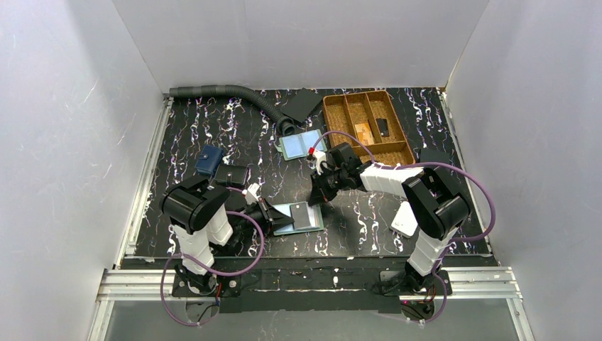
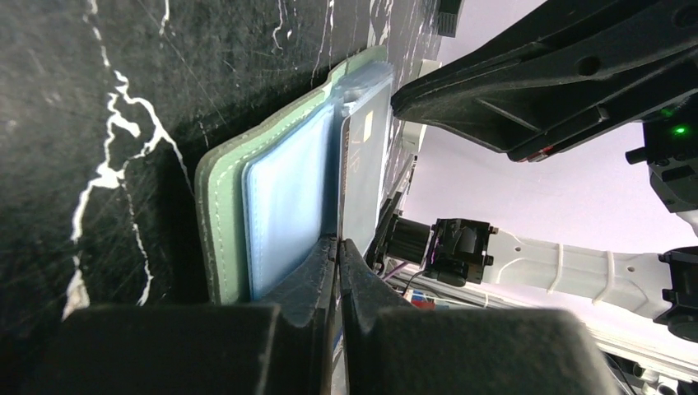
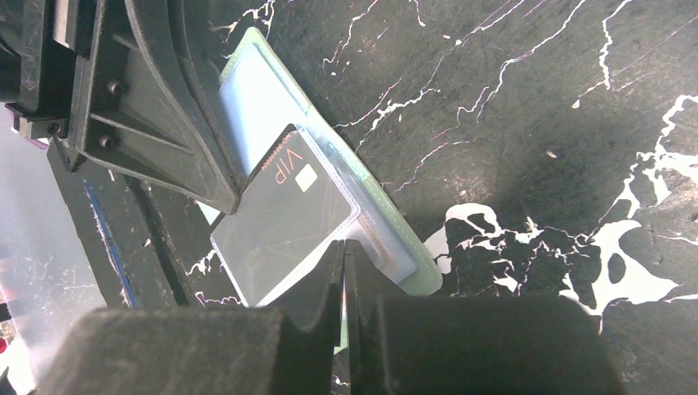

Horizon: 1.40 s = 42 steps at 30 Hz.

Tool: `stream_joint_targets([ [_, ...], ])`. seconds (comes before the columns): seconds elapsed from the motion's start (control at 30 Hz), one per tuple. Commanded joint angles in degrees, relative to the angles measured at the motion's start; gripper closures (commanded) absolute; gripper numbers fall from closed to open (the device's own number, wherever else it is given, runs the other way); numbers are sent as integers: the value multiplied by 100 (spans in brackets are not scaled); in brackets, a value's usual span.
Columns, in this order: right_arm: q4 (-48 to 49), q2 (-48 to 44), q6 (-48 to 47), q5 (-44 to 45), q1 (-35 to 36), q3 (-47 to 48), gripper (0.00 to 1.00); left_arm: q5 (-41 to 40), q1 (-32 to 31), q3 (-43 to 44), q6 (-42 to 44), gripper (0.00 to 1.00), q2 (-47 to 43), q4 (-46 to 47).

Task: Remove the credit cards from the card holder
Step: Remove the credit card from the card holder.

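Card holder (image 3: 255, 107) lies open. Left end effector (image 3: 343, 247) is at its dark credit card's edge; right end effector (image 2: 337, 245) is pressed together.

1. I read "VIP" in pale letters on the dark card (image 3: 284, 216) lying over the card holder (image 3: 416, 267).
2. The smaller print beside it is too fine for me to read.

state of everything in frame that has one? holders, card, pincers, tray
card holder: open, lying flat on the table.
credit card: dark, VIP face up, at the clear sleeve; how far out is unclear.
left pincer: shut at the card's edge.
right pincer: shut, at the clear sleeve's edge.
second holder: open flat.
wooden tray: small items in two compartments.
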Motion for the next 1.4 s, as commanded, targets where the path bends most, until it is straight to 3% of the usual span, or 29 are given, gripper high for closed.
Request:
stream_joint_targets([
  [0.0, -387, 209, -263, 553, -8, 19, 91, 47, 83, -91, 83, 100, -197, 39],
  [1.37, -264, 8, -394, 15, 5, -32, 89, 614, 440, -180, 117, 100, -377, 58],
])
